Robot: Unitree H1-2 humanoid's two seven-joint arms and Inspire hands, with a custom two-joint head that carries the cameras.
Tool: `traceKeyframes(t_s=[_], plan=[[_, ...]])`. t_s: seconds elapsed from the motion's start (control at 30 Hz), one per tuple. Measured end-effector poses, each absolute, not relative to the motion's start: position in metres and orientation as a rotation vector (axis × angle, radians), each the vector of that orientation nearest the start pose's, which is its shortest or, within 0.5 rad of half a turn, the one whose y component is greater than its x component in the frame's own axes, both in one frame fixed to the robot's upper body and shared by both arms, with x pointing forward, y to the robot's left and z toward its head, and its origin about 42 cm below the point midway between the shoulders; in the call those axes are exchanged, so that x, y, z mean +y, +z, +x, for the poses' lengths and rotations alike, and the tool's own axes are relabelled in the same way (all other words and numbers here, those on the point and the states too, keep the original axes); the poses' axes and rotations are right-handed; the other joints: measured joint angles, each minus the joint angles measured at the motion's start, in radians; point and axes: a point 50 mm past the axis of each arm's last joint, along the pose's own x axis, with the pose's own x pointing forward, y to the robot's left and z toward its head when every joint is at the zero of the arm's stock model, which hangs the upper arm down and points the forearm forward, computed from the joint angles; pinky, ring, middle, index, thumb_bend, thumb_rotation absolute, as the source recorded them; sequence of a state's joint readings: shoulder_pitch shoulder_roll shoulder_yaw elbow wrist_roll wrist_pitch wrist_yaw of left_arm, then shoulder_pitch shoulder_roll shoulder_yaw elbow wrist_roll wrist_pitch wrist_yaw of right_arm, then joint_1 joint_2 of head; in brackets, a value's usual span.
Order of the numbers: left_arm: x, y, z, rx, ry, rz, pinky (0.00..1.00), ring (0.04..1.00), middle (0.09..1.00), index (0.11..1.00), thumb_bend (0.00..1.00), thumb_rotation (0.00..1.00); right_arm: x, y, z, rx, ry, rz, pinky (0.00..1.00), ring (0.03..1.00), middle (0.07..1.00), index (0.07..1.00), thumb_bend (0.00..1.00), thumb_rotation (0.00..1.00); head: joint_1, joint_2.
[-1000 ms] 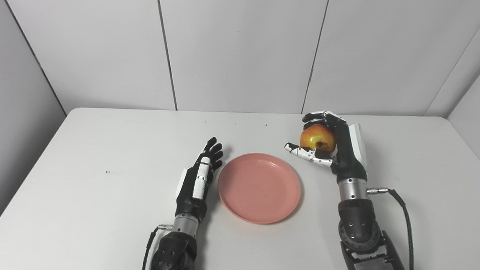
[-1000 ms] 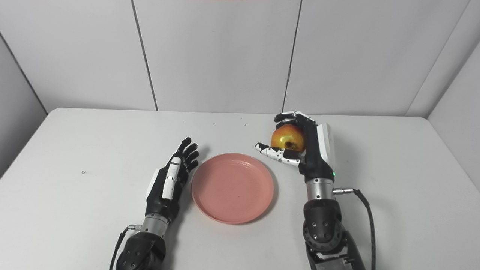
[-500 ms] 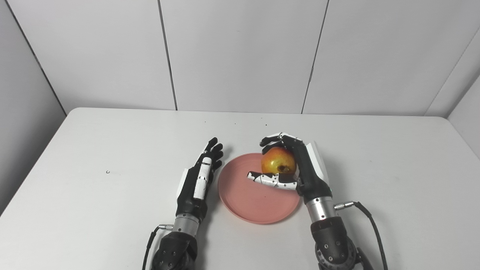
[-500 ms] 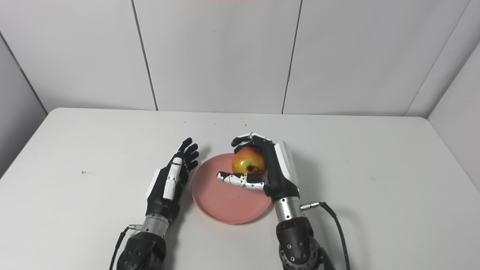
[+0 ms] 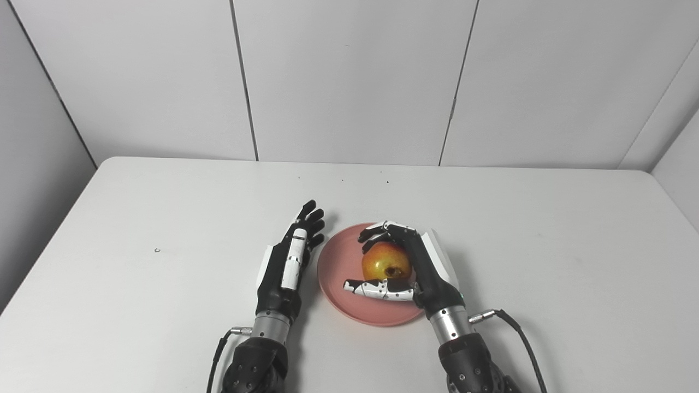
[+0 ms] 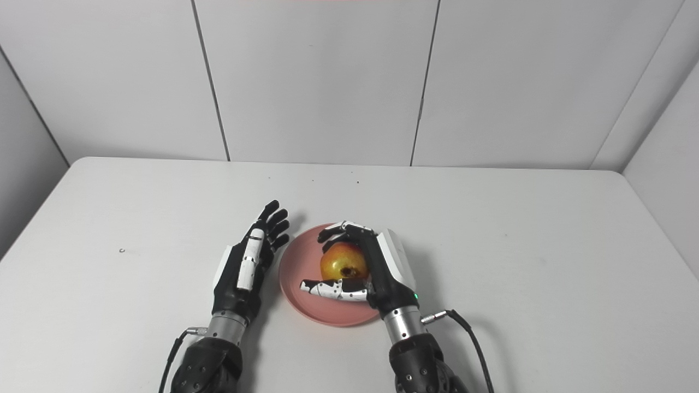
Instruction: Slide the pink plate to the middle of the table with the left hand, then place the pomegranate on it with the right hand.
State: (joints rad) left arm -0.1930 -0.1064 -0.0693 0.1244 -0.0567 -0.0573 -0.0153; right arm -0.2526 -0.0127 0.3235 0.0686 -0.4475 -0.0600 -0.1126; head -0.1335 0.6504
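The right hand (image 5: pixel 415 267) is positioned over the pink plate (image 5: pixel 336 267), its fingers and thumb closed around the one pomegranate (image 5: pixel 385 262); whether the fruit touches the plate surface cannot be told. The left hand (image 5: pixel 286 262) is laid on the white desk (image 5: pixel 136 273) just beside the plate's left rim, fingers extended and slightly apart, nothing held. One plate is counted, near the desk's middle. A small dark speck (image 5: pixel 157 250) is noted well to the left.

Right side of the pink plate (image 5: pixel 336 267) behind the right hand (image 5: pixel 418 267); both forearms cut off below.
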Motion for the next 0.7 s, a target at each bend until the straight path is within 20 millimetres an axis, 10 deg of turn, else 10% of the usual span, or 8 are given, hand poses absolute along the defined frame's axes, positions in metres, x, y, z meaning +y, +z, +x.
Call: traceKeyframes(t_s=[0.5,0.63,0.7], plan=[[0.135,0.127,0.341,-0.118,-0.148,-0.151,0.91,0.925,0.915,0.898,0.31,1.0,-0.105,0.141,0.349,-0.445,0.244,-0.696,0.46,0.432,0.498,0.519,0.52,0.0,-0.003,0.002],[0.135,0.127,0.341,-0.118,-0.148,-0.151,0.89,0.912,0.911,0.894,0.3,1.0,-0.104,0.14,0.348,-0.455,0.258,-0.71,0.63,0.68,0.662,0.498,0.51,0.1,-0.003,0.002],[0.134,0.127,0.341,-0.121,-0.15,-0.15,0.89,0.912,0.914,0.895,0.3,1.0,-0.104,0.139,0.348,-0.459,0.264,-0.717,0.71,0.766,0.758,0.724,0.62,0.19,-0.003,0.002]])
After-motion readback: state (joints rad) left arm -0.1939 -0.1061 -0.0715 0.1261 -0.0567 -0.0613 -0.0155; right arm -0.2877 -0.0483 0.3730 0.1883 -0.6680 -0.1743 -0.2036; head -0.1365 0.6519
